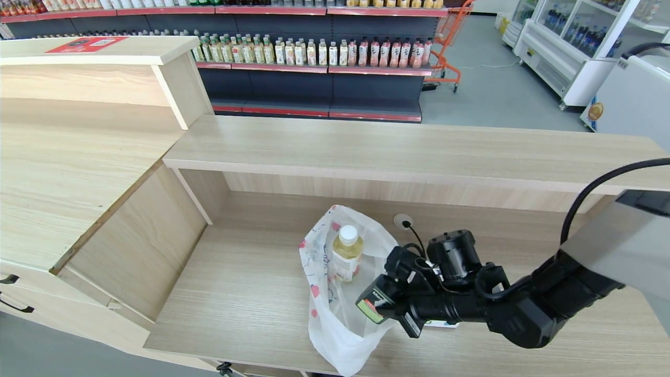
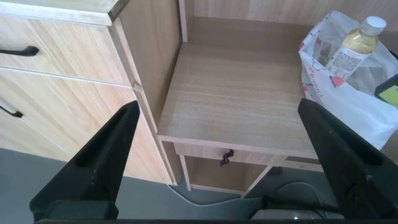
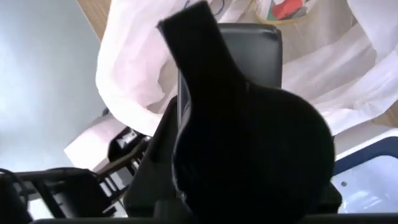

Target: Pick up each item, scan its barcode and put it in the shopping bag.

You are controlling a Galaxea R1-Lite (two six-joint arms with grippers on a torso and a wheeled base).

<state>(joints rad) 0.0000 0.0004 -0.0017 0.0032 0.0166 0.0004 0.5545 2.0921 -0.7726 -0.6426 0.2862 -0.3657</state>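
A white shopping bag [image 1: 335, 319] with red prints lies open on the lower counter [image 1: 235, 293]. A bottle [image 1: 346, 252] of pale yellow drink with a white cap stands inside it. My right gripper [image 1: 405, 293] is at the bag's right rim, shut on a black item with a yellow-green label that hangs over the bag's opening. From the right wrist, the item [image 3: 249, 124] is close up, with the bag [image 3: 137, 68] behind it. My left gripper [image 2: 219, 109] hangs open and empty off the counter's front left corner, with the bag [image 2: 348, 99] and bottle [image 2: 354, 46] farther off.
A raised counter top [image 1: 419, 152] runs behind the lower counter, with a side wall on its left. A cable hole [image 1: 403, 221] sits just behind the bag. A white and blue flat item [image 1: 444, 324] lies under the right arm. Drawers [image 2: 50, 81] flank the counter's left.
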